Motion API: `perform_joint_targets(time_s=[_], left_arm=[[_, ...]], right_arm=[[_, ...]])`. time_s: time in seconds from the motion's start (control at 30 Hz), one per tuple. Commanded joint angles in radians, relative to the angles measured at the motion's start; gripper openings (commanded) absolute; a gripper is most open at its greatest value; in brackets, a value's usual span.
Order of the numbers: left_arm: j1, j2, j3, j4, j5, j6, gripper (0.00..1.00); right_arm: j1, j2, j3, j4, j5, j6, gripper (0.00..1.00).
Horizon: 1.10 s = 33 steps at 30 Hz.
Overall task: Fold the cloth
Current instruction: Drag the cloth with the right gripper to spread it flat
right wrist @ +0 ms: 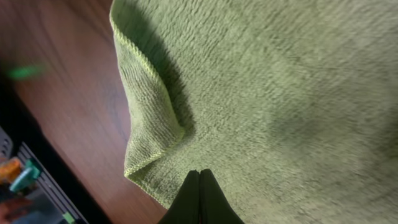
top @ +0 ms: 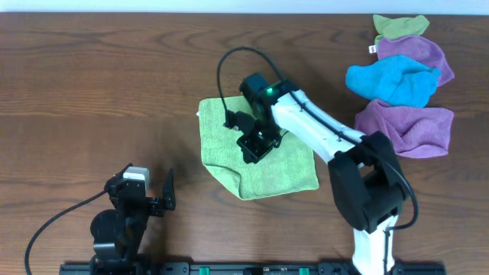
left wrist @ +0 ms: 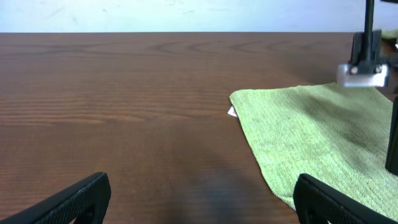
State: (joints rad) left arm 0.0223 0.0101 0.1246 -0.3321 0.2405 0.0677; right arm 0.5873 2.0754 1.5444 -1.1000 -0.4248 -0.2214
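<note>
Covering the middle of the green cloth (top: 263,172), which lies on the tabletop (top: 92,84), the right arm (top: 321,126) reaches over it from the cloth's right. Purple, blue and green cloths (top: 401,76) sit piled well right of it. The right gripper (right wrist: 199,183) points down at the cloth's folded corner, jaws together; whether they pinch fabric is unclear. Left of the cloth, the left gripper (left wrist: 202,193) sits low, jaws wide apart.

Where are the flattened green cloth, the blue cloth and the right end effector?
flattened green cloth (top: 281,171), overhead view, lower right part.
blue cloth (top: 390,81), overhead view, its middle.
right end effector (right wrist: 199,179), right wrist view, between fingertips.
</note>
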Motion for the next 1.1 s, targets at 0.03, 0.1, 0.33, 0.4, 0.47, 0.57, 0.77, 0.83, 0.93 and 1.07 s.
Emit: perform_joint_targets(time_s=[0.03, 0.1, 0.33, 0.4, 0.47, 0.57, 0.77, 0.83, 0.93, 1.07], left_arm=[[-0.003, -0.006, -0.023, -0.003, 0.012, 0.003, 0.95], [-0.003, -0.006, -0.023, -0.003, 0.012, 0.004, 0.95], [-0.003, -0.006, -0.023, -0.002, 0.012, 0.003, 0.95], [-0.003, -0.006, -0.023, -0.002, 0.012, 0.004, 0.95], [-0.003, -0.006, -0.023, -0.002, 0.012, 0.004, 0.95], [-0.003, -0.006, -0.023, -0.003, 0.012, 0.003, 0.95], [-0.003, -0.006, -0.023, -0.002, 0.012, 0.004, 0.95], [-0.003, -0.006, -0.023, -0.002, 0.012, 0.004, 0.95], [-0.003, -0.006, -0.023, -0.003, 0.012, 0.004, 0.95], [-0.003, -0.006, -0.023, -0.003, 0.012, 0.004, 0.95]], right_arm=[[0.005, -0.016, -0.055, -0.005, 0.037, -0.023, 0.01], [0.008, -0.016, -0.079, -0.01, 0.024, -0.028, 0.01], [0.05, -0.016, -0.122, -0.012, 0.001, -0.042, 0.01], [0.069, -0.016, -0.124, -0.012, -0.006, -0.043, 0.02], [0.096, -0.016, -0.125, -0.011, -0.018, -0.047, 0.01], [0.128, -0.016, -0.125, -0.011, -0.041, -0.058, 0.01], [0.188, -0.016, -0.125, -0.007, -0.058, -0.072, 0.01], [0.204, -0.016, -0.125, 0.007, -0.06, -0.072, 0.01], [0.225, -0.016, -0.125, 0.029, -0.097, -0.088, 0.02], [0.241, -0.016, -0.125, 0.038, -0.146, -0.126, 0.01]])
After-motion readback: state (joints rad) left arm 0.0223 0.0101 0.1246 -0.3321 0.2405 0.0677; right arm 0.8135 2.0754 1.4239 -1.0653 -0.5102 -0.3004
